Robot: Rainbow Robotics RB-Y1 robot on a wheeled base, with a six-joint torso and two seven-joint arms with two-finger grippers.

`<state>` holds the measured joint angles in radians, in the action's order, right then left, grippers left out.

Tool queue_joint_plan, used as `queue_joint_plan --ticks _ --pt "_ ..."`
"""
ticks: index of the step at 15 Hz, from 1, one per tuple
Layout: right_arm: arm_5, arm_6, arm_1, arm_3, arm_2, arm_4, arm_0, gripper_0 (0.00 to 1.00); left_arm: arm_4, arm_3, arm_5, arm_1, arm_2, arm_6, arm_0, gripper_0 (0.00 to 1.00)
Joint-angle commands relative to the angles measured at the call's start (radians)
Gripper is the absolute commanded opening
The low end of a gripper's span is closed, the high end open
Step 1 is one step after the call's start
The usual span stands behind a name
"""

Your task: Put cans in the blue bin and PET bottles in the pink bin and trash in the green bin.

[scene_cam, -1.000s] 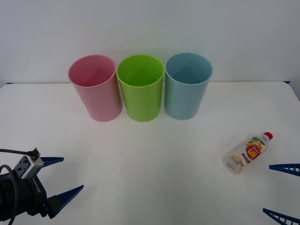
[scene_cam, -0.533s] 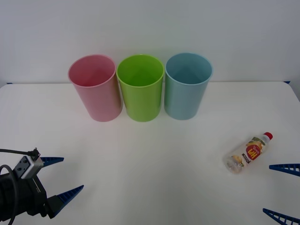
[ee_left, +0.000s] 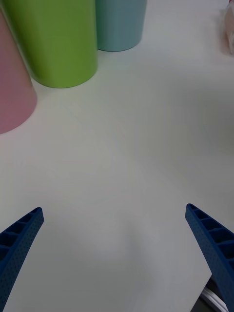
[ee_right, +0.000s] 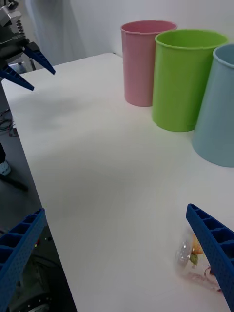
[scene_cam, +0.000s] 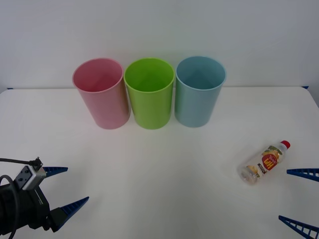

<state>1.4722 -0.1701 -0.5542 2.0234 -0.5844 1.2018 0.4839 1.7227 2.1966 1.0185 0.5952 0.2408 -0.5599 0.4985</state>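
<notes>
A white table (scene_cam: 159,164) stands against a pale wall. Three tumbler-shaped bins stand upright in a row at the far side: the pink bin (scene_cam: 101,94) on the left, the green bin (scene_cam: 149,94) in the middle, the blue bin (scene_cam: 199,92) on the right. Neighbours stand just beside each other, possibly touching.

The PET bottle (scene_cam: 262,162), small and clear with a red cap and a yellow-orange-red label, lies on its side on the right half of the table, well apart from the bins. Its cap points toward the far right.

The right gripper (scene_cam: 300,199) sits at the table's near right corner, its blue ribbed fingers spread wide apart and holding nothing. The bottle lies well below the farther finger; from the right wrist view it seems partly hidden behind that finger.

The left gripper (scene_cam: 62,188) rests at the near left corner, well apart from everything, its fingers likewise spread wide over bare table.
</notes>
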Motion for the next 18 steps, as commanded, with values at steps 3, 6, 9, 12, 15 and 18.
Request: queue_joint_plan --ticks 3,6,9,12,15,18 --pt "-0.122 -0.27 0.002 0.126 -0.054 0.097 0.045 1.0 0.0 0.0 0.0 0.0 0.0 0.0 0.0 1.0" --pt "-0.173 -0.485 0.002 0.186 -0.066 0.186 0.055 1.0 0.0 0.0 0.0 0.0 0.0 0.0 0.0 1.0" --pt "-0.179 -0.714 0.0 0.236 -0.058 0.268 0.051 1.0 0.0 0.0 0.0 0.0 0.0 0.0 0.0 1.0" --pt "-0.22 -0.873 0.005 0.251 -0.018 0.403 0.019 1.0 0.0 0.0 0.0 0.0 0.0 0.0 0.0 1.0" --pt "-0.231 -1.006 0.065 0.25 -0.017 0.562 -0.001 1.0 0.0 0.0 0.0 0.0 0.0 0.0 0.0 1.0" --pt "-0.233 -1.132 0.112 0.261 -0.025 0.637 -0.007 1.0 0.0 0.0 0.0 0.0 0.0 0.0 0.0 1.0"
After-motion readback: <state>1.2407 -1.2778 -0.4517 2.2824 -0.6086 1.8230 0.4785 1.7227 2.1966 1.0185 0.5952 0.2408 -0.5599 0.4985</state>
